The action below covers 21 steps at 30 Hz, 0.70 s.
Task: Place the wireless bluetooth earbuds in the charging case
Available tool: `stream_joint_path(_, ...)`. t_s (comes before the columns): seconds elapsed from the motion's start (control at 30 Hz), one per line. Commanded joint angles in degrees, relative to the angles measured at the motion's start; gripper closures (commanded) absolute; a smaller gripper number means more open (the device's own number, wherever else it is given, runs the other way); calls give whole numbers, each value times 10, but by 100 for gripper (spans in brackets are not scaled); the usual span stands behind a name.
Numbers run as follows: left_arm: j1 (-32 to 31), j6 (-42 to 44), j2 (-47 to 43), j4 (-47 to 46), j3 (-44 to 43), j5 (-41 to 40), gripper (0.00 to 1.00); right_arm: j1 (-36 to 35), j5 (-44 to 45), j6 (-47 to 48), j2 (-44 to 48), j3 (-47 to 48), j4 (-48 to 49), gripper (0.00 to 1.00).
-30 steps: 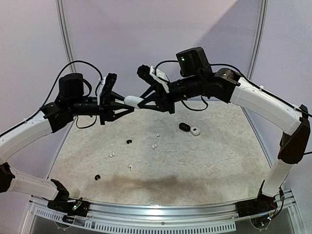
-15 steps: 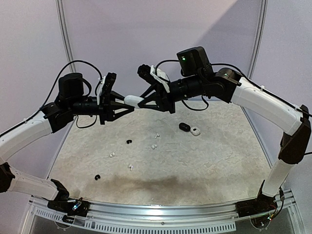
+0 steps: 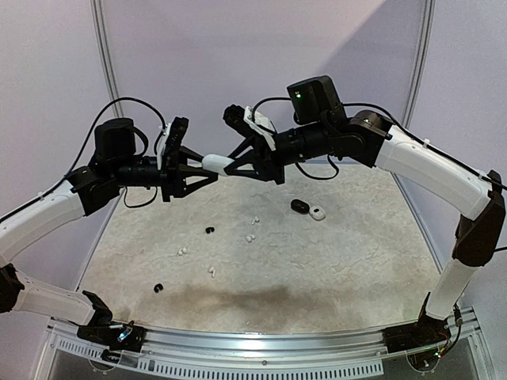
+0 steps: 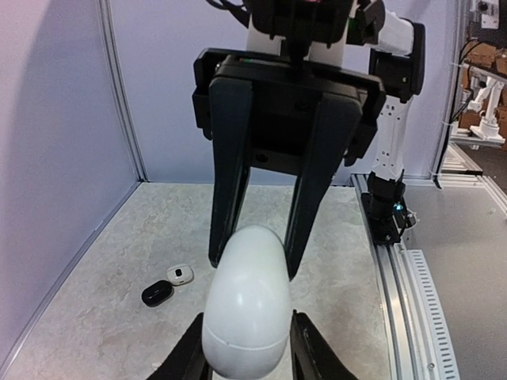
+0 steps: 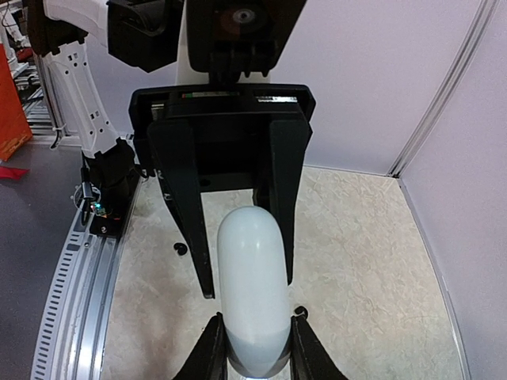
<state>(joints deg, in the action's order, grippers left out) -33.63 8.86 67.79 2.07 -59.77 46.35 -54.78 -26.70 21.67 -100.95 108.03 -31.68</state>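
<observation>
Top external shows the white case point(image 3: 214, 163) held in the air between the two arms, lying roughly level. The left gripper point(image 3: 200, 168) is closing on its 9 o'clock end, jaws slightly open around the shell; the right gripper point(image 3: 231, 165) clamps the 3 o'clock end. Both wrist views show fingers on either flank of the case. The lid seam sits near the left claw in the left wrist view and looks closed, though a slight gap would be hard to see from there.

The earbuds point(image 3: 250, 237) all lie loose on the table point(image 3: 356, 261), scattered toward 6 o'clock of the held case, four white and two black; none is in a case. A black case point(image 3: 299, 206) and a small white case point(image 3: 318, 213) sit just beside each other at 4 o'clock.

The step in hand is probably opening the case or passing it across. The smooth, rounded shell could squirt out if either claw loosens or the arms pull unevenly, and it would then drop among the buds; squeezing across the seam may also pin the lid shut.
</observation>
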Motion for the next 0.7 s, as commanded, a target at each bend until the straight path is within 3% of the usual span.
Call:
stream_joint_path(0.0, 3, 1, -2, -11, -3, 15, 65, 2, 11, -7, 2, -5, 8, 100)
stream_joint_path(0.2, 4, -9, 0, -11, -8, 17, 74, 1, 11, -9, 0, -5, 10, 100)
stream_joint_path(0.4, 4, -11, -1, -32, -7, 19, 100, 1, 11, -4, -1, -4, 5, 100)
stream_joint_path(0.47, 4, -7, -2, -32, -6, 17, 100, 2, 10, -4, -3, -3, 5, 99)
stream_joint_path(0.57, 4, 21, -4, -24, -6, 14, 100, 1, 22, -14, -5, -4, 19, 69)
stream_joint_path(0.67, 4, 76, -4, 9, -12, 8, 100, 2, 47, -20, -8, -4, 32, 59)
